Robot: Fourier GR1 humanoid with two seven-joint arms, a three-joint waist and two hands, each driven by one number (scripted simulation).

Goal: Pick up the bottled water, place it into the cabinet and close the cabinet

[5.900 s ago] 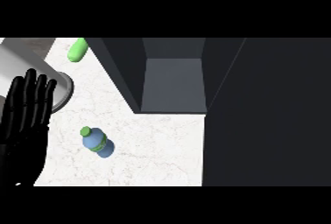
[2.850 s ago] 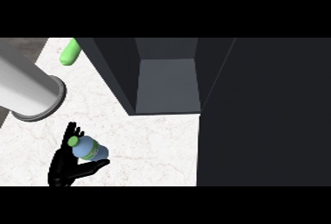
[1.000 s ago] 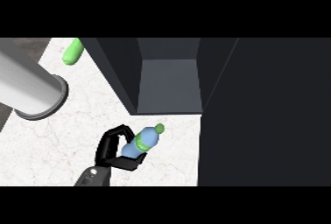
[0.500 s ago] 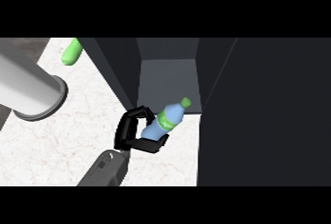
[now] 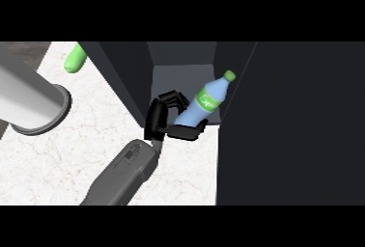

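While your left hand (image 5: 165,118) clasps the blue green-capped plastic water bottle (image 5: 203,102) | ease it upright, deep inside the dark cabinet (image 5: 182,77) | avoid its door.

left hand (image 5: 162,121) curled round bottled water (image 5: 202,105) | bottle tilted inside open cabinet (image 5: 187,77)

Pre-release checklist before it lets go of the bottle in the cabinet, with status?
1. Hold: one hand is curled round the lower body of the blue plastic water bottle with green label and cap: ok.
2. Bottle at the dark cabinet opening: ok.
3. Bottle upright: not ok, tilted, cap toward upper right.
4. Bottle base resting on the cabinet floor: cannot tell.
5. Which arm holds it: the left one.
6. Door position: cannot tell.
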